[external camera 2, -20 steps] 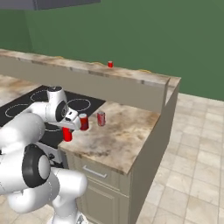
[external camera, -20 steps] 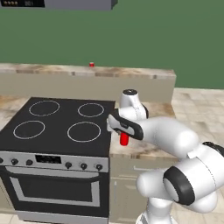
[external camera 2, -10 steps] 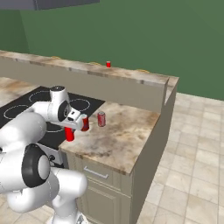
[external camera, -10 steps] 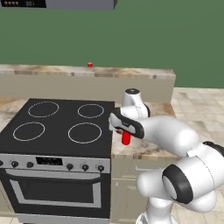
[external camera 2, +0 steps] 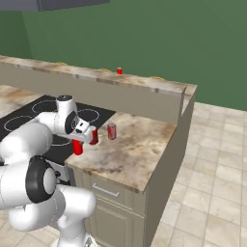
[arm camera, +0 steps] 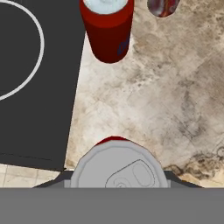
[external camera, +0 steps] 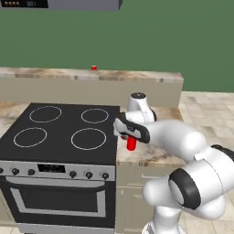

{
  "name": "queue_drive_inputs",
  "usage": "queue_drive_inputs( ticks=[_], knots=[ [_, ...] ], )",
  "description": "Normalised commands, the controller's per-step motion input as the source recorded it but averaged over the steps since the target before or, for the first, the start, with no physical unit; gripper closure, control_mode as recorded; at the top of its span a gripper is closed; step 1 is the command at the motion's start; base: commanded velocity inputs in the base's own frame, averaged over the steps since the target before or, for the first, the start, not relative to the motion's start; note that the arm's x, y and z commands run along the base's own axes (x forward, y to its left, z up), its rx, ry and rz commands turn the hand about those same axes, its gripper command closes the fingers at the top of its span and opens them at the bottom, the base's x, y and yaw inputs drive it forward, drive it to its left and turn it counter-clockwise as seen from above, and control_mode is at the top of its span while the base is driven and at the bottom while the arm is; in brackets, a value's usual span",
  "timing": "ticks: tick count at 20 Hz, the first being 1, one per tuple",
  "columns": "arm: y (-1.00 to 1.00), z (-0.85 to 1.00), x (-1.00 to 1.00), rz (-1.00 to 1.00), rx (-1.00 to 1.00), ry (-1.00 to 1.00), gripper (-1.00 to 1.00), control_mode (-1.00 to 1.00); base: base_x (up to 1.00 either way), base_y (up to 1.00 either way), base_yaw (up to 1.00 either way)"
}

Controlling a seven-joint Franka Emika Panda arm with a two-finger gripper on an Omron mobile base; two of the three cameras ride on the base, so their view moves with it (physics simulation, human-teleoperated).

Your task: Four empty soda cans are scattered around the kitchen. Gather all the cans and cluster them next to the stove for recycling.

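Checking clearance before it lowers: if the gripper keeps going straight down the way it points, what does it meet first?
The gripper points down, shut on a soda can. Below looks like bare counter beside the stove; the standing can seems clear of that line.

In the hand view, the held can [arm camera: 117, 164] hides the fingertips, and a second can [arm camera: 162, 6] is cut off by the top edge. The far can [external camera: 93, 68] on the ledge is too small to make out.
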Motion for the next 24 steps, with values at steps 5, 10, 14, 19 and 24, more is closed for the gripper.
queue_drive_inputs(
  ticks=[5,10,14,19,24],
  knots=[
    [-0.01,-0.03,0.51,0.00,0.00,-0.01,1.00,-1.00,0.00,0.00,0.00],
    [-0.06,-0.07,0.49,0.00,0.00,-0.02,1.00,-1.00,0.00,0.00,0.00],
    [-0.02,-0.12,0.37,0.00,-0.04,-0.02,1.00,-1.00,0.00,0.00,0.00],
    [-0.22,-0.14,0.15,0.05,-0.01,0.00,1.00,-1.00,0.00,0.00,0.00],
    [-0.32,-0.16,0.19,0.10,0.00,-0.02,1.00,-1.00,0.00,0.00,0.00]
  ],
)
